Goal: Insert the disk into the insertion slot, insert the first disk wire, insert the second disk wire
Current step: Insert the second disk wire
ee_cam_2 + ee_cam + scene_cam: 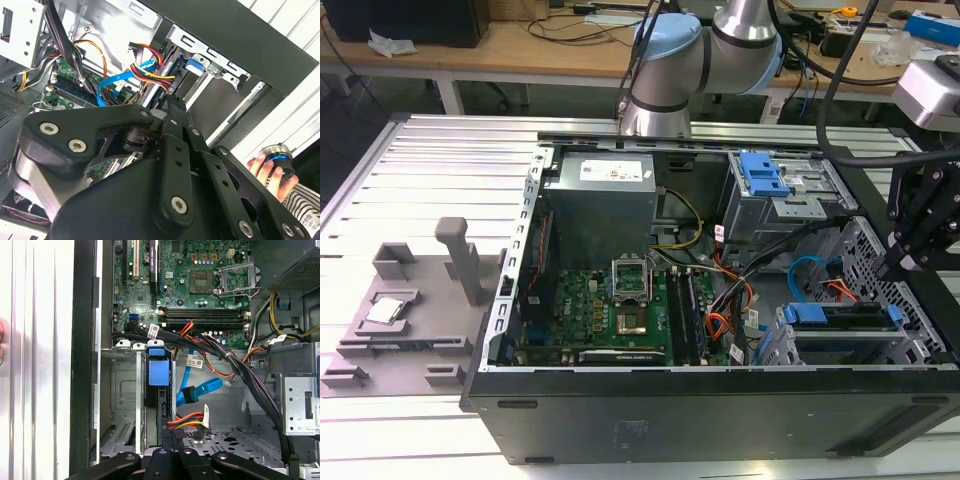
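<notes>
The hand [900, 262] hangs over the open case [720, 410], close to its edge; its fingers are together. Just ahead of the hand, the disk [159, 375] sits in the insertion slot [125, 405]. Its long axis runs away from the hand, blue end toward the motherboard [200, 270]. The second disk wire [200, 390] loops beside the disk. The ribbed desk [440, 170] is below the hand.

One open black metal computer case [720, 410], one green motherboard [590, 310] and one grey power supply box [600, 205] are counted. One disk in a bright blue plastic carrier [807, 313], one thin glossy light-blue cable [207, 386] and one person's hand [262, 167] are also seen.
</notes>
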You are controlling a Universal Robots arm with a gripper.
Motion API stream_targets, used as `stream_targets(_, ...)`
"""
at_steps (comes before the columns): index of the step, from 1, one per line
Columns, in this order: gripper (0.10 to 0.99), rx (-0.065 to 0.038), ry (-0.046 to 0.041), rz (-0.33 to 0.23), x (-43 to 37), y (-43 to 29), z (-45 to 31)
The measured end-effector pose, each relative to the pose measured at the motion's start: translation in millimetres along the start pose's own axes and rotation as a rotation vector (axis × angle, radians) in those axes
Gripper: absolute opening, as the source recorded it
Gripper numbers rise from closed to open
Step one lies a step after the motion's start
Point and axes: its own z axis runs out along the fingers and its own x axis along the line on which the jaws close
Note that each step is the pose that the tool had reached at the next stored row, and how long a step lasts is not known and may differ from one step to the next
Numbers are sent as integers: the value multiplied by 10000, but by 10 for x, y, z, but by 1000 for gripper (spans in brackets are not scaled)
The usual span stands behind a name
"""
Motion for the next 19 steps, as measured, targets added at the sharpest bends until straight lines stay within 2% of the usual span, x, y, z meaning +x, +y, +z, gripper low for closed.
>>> stream_targets(4,114,0,0,0,0,0,-1)
stream_targets(7,302,0,0,0,0,0,-1)
stream_targets(10,302,1,4,-2,-3,1,-21)
stream_targets(13,302,1,2,-3,-17,11,-163)
stream_targets(19,302,1,2,-5,-17,14,-168)
